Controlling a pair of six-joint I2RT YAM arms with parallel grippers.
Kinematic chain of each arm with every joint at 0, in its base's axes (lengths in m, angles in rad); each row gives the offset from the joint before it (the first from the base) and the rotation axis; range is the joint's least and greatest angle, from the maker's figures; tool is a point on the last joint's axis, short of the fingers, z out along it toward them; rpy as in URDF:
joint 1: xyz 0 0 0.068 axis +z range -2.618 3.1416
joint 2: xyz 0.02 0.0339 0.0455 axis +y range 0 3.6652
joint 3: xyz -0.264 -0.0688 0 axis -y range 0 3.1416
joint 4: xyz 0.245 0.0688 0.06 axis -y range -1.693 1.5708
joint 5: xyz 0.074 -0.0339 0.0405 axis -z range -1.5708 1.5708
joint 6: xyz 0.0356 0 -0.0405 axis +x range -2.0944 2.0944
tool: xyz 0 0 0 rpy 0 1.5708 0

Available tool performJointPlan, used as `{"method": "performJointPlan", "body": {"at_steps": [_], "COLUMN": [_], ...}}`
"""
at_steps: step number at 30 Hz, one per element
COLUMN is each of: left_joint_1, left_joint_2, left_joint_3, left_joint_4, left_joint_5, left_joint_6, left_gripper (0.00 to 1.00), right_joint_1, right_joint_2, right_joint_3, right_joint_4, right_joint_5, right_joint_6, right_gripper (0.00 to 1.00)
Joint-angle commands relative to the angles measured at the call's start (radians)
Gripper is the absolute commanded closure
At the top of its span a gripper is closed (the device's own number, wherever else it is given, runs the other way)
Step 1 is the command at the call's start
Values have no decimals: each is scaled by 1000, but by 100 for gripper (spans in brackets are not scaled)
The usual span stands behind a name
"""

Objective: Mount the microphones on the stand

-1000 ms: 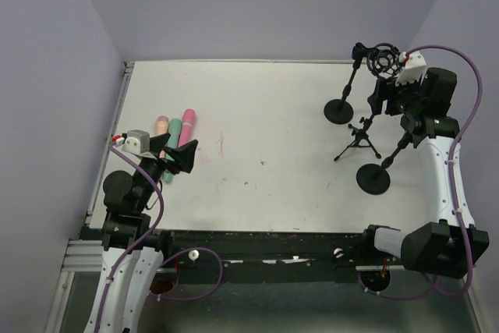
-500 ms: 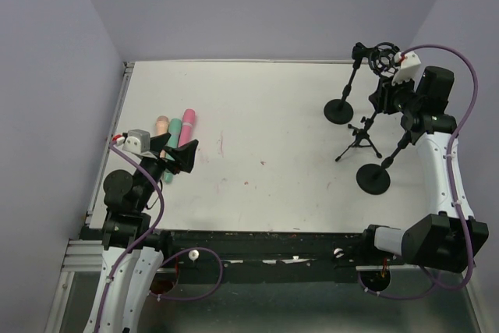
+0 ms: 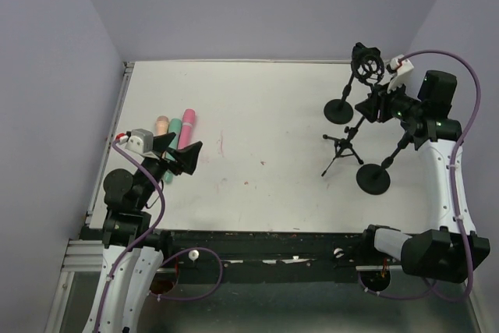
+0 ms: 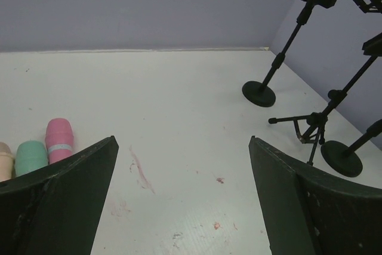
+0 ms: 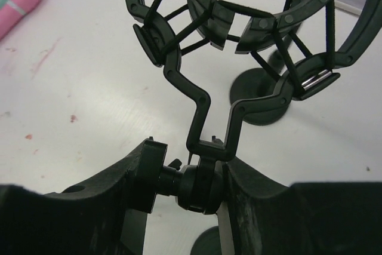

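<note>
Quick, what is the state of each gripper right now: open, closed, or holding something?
Left gripper: open, holding nothing.
Right gripper: closed on the swivel joint of the shock-mount stand.

- Table (image 3: 257, 107): white, rectangular top, matte, scuffed in places.
- Streak (image 3: 221, 144): thin reddish mark left of the table's centre; in the left wrist view it runs diagonally (image 4: 142, 177).
- Spots (image 3: 248, 183): small red specks near the streak, toward the near edge; some show in the left wrist view (image 4: 219, 180).
- Walls (image 3: 257, 5): plain lilac panels enclosing the table at the back, left and right.
- Rail (image 3: 74, 255): grooved aluminium profile at the near-left corner.
- Bar (image 3: 265, 239): dark strip along the table's near edge.
</note>
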State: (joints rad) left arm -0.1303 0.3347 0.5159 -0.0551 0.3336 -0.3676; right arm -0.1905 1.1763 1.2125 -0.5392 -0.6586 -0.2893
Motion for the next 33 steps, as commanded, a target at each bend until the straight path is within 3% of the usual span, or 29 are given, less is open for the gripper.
{"method": "performJointPlan", "body": {"at_steps": [1,9,17,24,28,31,33], "left_joint_1": [6,-3,-97,-158,-178,-186,-190], "left_joint_2": [9,59,139,198,211,216,217], "left_joint_3": [4,-22,-20,7,10,12,15], "left_joint_4": [81,202,215,163,161,153,141], "left_joint_5": [111,291,312,272,251,232,220], "left_joint_6": [-10,-60,-48,-14,-10,-8,-2], "left_gripper": [1,1,1,1,1,1,1], "right_joint_1": [77,414,666,701,701,701,698], "right_joint_2": [-18,120,282,350,329,309,287], "right_joint_3": [81,215,289,371,311,231,179], "right_joint_4": [-63,-107,-7,22,67,105,131], "right_joint_5": [-194,-181,-85,-73,-65,-47,-38], "right_joint_6": [-23,-97,-212,-217,-197,-192,-183], "right_gripper": [82,82,80,78,74,69,58]}}
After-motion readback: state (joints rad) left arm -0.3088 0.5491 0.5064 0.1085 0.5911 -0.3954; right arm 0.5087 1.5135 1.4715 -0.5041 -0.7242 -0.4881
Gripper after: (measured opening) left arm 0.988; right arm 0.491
